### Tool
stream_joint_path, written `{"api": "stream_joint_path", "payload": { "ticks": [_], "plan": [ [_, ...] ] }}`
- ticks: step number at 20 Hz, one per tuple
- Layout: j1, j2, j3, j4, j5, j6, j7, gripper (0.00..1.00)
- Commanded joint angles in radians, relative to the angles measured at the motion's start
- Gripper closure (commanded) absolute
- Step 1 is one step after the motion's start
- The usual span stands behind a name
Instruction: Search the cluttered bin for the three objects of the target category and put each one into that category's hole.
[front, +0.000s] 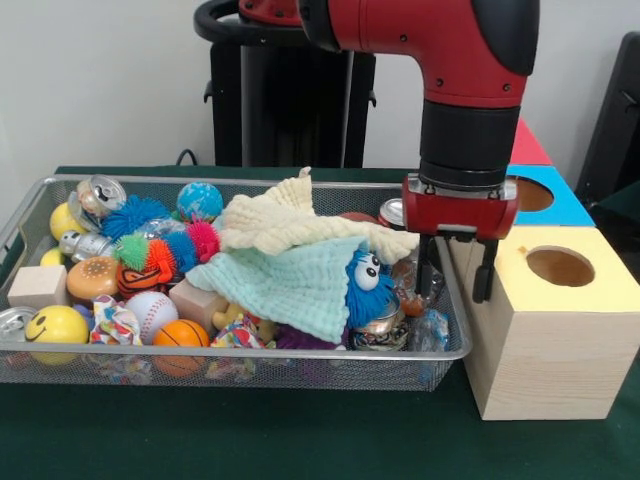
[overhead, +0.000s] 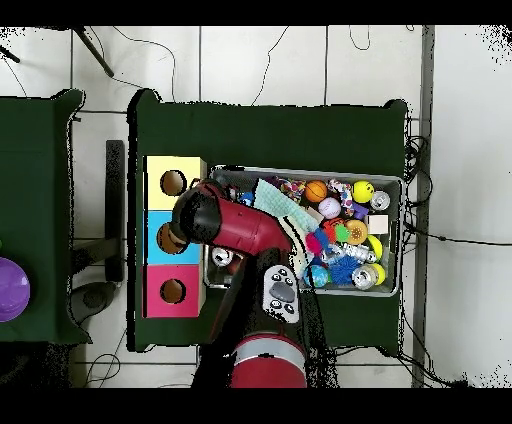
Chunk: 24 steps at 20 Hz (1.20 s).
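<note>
The pincer (front: 455, 270) hangs at the right end of the wire bin (front: 300, 352), its two black fingers (front: 484, 272) spread apart with nothing between them. One finger drops inside the bin's right wall, beside the crumpled cans and wrappers there; the other drops outside that wall, in front of the yellow-topped box (front: 560, 330). Whether either finger touches the mesh or the box cannot be determined. In the overhead view the arm (overhead: 235, 225) covers the pincer entirely.

Bin contents, front view:
- A cream cloth (front: 300, 225) and a mint cloth (front: 285, 285) lie draped over the middle of the pile, hiding whatever sits under them.
- A blue furry toy with googly eyes (front: 365, 285) shows partly from under the mint cloth.
- A baseball (front: 150, 310), a small basketball (front: 180, 335) and a yellow smiley ball (front: 57, 325) lie at the near left; a globe ball (front: 200, 200) lies at the far side.
- A wooden block (front: 38, 285) rests against the left wall.
- A crushed can (front: 100, 192) lies in the far left corner; another can (front: 392, 212) is mostly hidden behind the pincer housing.

The sorting boxes stand in a row just beside the bin on the green tabletop (front: 300, 430): yellow nearest, then blue (front: 560, 205), then red (front: 530, 145), the red one largely cut off by the arm. The pictures do not show which category is the target.
</note>
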Motion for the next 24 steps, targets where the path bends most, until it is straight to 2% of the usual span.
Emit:
{"api": "stream_joint_path", "payload": {
  "ticks": [1,7,11,15,24],
  "plan": [
    [-0.038,0.053,0.201,0.155,0.053,-0.160,0.334,0.00],
    [-0.114,0.065,0.260,0.208,-0.013,-0.287,0.324,0.00],
    [-0.129,0.062,0.275,0.230,-0.012,-0.324,0.338,0.00],
    [-0.221,0.055,0.354,0.265,-0.059,-0.312,0.310,0.00],
    [-0.273,0.041,0.380,0.289,-0.106,-0.295,0.292,0.00]
  ]
}}
